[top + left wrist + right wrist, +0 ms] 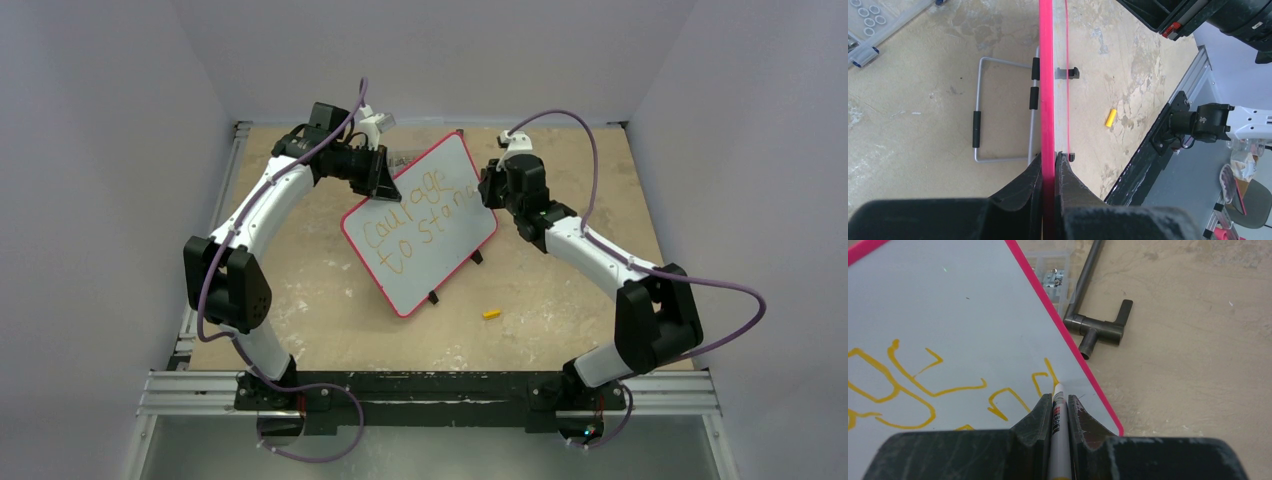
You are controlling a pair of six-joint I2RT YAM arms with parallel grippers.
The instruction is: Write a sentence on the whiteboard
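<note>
Left tool (1048, 167): we see it closed tight on the red-pink rim of the whiteboard (432, 272), at the board's 10 o'clock edge in the top view.
Left wrist view alone: here the board shows edge-on as a thin pink line. A wire stand (977, 120) sits on one side of it and a black clip (1068, 73) on the other. We see none of the lettering from here.
Whiteboard: it is at the middle of the bench (320, 310), raised at a tilt. It has rounded corners and a glossy pale face, with one corner pointing to 6 o'clock.
Sentence (412, 218): orange-yellow handwriting. From above we read "courage" and, under it, "to stan". The right arm hides the rest.
Right tool (1060, 402): its jaws are narrow and grip a marker (1058, 430) at the board's 3 o'clock edge.
Right wrist view alone: the marker tip touches the face just inside the rim, on the last yellow stroke. Past the rim a dark pipe fitting (1098, 330) lies on the bench.
Small yellow piece (491, 314): it lies on the bench at 5 o'clock from the board, apart from it. The left wrist view shows it too.
</note>
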